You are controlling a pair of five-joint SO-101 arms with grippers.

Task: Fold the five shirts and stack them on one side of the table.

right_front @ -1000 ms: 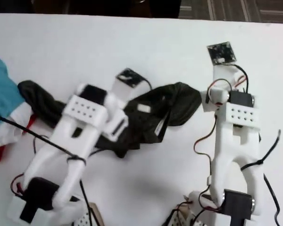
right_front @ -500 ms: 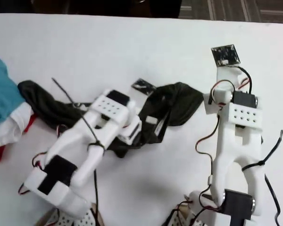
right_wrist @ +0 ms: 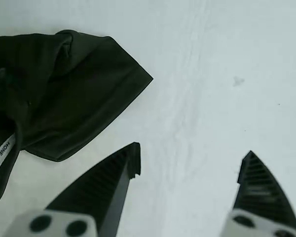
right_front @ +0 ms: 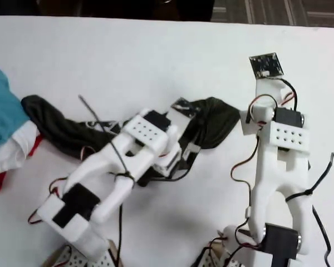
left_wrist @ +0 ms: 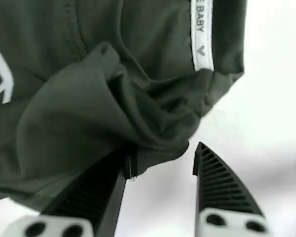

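Shirt (right_front: 211, 125), black and crumpled, lies mid-table in the high view, with the left arm (right_front: 128, 161) bent over its middle, the right arm (right_front: 281, 156) just beside one end, and a pile (right_front: 3, 128) of other cloth at the table's (right_front: 100, 50) edge. From the left wrist, the left gripper (left_wrist: 165, 158) stands open with a bunched fold at its jaws; the cloth looks light and limp, so a hem or shoulder seam seems a surer hold. From the right wrist, the right gripper (right_wrist: 191, 155) hangs open over bare table, a sleeve near one finger.
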